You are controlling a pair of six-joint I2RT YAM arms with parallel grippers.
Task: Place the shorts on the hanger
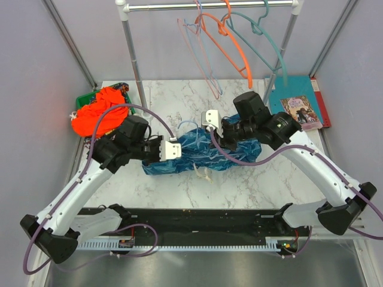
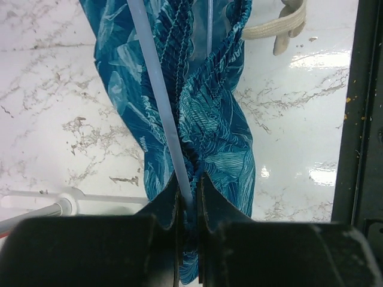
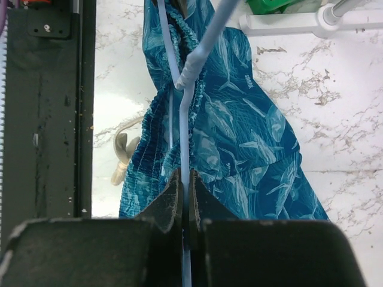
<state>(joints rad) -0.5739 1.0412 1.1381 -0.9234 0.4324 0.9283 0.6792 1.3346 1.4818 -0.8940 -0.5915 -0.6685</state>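
The left claw [image 2: 188, 179] is pinched shut on the hanger [image 2: 158, 95], whose pale bar runs straight ahead from its tips through the bunched waistband of the shorts [image 2: 221, 137]. The right claw [image 3: 184, 176] is likewise clamped on the hanger wire, with the twisted neck just ahead of its tips. The shorts are held above the table [image 1: 239, 179] between the two claws, long axis running claw to claw, so any lift likely depends on both ends rising together.
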